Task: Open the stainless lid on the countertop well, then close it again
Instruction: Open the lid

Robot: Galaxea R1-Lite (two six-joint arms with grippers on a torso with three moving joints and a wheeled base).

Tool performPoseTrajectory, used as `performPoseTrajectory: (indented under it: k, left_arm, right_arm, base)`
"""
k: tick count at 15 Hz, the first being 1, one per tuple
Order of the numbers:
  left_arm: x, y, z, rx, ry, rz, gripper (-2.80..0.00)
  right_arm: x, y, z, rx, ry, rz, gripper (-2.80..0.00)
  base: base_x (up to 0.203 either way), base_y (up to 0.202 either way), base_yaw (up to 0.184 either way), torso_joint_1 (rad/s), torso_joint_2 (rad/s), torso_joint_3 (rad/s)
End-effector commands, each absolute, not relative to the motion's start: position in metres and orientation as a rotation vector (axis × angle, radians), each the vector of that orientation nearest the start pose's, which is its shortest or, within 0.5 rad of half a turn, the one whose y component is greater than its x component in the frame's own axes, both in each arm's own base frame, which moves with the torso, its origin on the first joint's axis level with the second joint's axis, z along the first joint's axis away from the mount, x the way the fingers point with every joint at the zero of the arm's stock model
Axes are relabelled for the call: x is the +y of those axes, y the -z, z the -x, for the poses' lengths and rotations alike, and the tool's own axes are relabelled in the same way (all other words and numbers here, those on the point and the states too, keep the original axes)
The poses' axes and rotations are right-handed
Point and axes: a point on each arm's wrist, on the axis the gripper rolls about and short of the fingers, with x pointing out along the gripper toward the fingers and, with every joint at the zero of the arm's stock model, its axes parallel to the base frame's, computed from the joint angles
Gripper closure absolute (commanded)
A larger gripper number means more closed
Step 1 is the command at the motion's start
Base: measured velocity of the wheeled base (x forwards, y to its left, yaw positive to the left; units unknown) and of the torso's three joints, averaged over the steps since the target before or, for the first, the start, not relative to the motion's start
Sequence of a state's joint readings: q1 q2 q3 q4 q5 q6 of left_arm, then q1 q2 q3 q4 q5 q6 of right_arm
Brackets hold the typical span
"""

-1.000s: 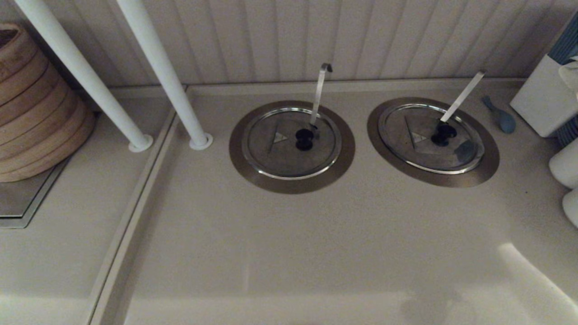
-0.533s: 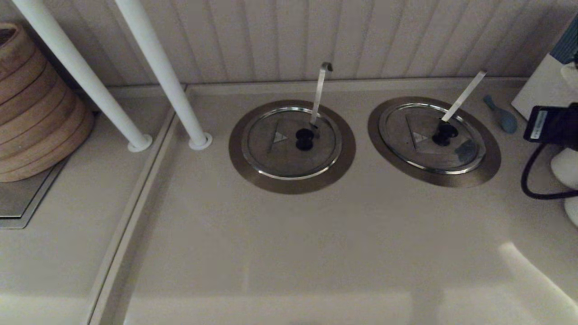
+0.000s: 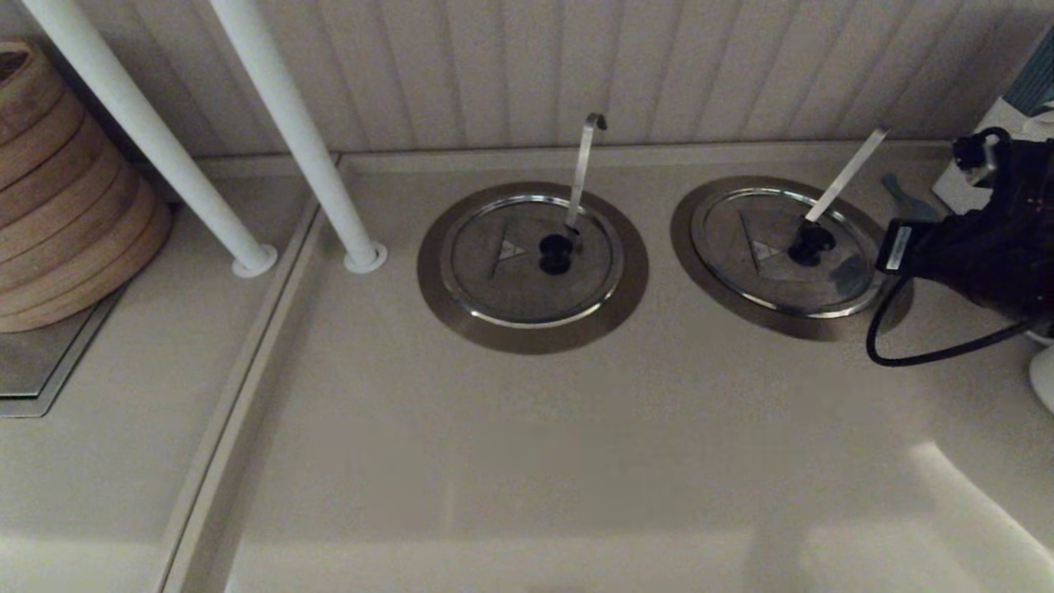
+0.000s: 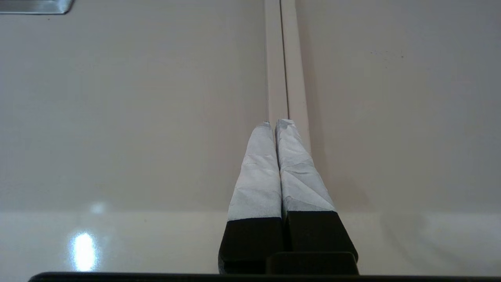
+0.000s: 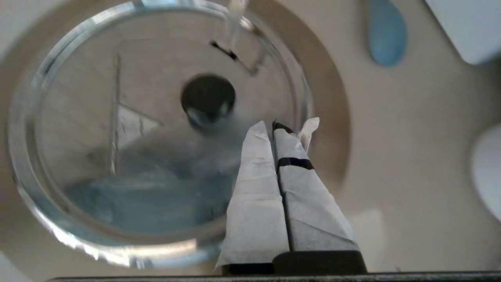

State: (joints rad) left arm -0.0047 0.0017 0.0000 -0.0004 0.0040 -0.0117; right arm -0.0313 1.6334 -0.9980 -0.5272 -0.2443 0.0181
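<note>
Right gripper (image 5: 274, 127), clenched and empty, hovers at right of frame above the stainless lid (image 3: 782, 251); opening and closing both remain.

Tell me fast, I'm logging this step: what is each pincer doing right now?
Left pincer: shut, empty, parked over bare countertop.
Right pincer: shut, holding nothing, above the stainless lid, near its black knob.
</note>
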Motion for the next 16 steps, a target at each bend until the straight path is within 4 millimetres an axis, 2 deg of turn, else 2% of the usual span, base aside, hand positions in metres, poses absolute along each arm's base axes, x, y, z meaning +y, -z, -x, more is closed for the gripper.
performPoseTrajectory:
  k: [1, 5, 7, 8, 12, 16]
  left_arm:
    - [0.000, -0.076, 0.023, 0.001, 0.000, 0.012, 0.00]
    - [0.000, -0.076, 0.023, 0.000, 0.000, 0.012, 0.00]
    - [0.000, -0.076, 0.023, 0.000, 0.000, 0.012, 0.00]
    - [0.000, -0.076, 0.023, 0.002, 0.000, 0.012, 0.00]
    - [0.000, -0.076, 0.023, 0.001, 0.000, 0.011, 0.00]
    - [0.000, -0.076, 0.023, 0.000, 0.000, 0.012, 0.00]
  right_arm:
    - [-0.017, -0.240, -0.312, 0.094, 0.281, -0.007, 0.00]
    - [-0.015, -0.248, -0.305, 0.072, 0.274, -0.007, 0.00]
    - [-0.011, -0.235, -0.306, 0.117, 0.249, 0.007, 0.00]
    - [-0.008, -0.228, -0.310, 0.136, 0.230, 0.005, -2.80]
    - [-0.009, -0.232, -0.313, 0.052, 0.217, -0.007, -2.80]
    - [-0.017, -0.222, -0.326, 0.021, 0.240, -0.015, -2.80]
  base:
    - [0.000, 0.000, 0.000, 0.000, 0.00, 0.000]
    - [0.000, 0.000, 0.000, 0.000, 0.00, 0.000]
    - [0.000, 0.000, 0.000, 0.000, 0.00, 0.000]
    - [0.000, 0.000, 0.000, 0.000, 0.00, 0.000]
    - [0.000, 0.000, 0.000, 0.000, 0.00, 0.000]
    - [0.000, 0.000, 0.000, 0.000, 0.00, 0.000]
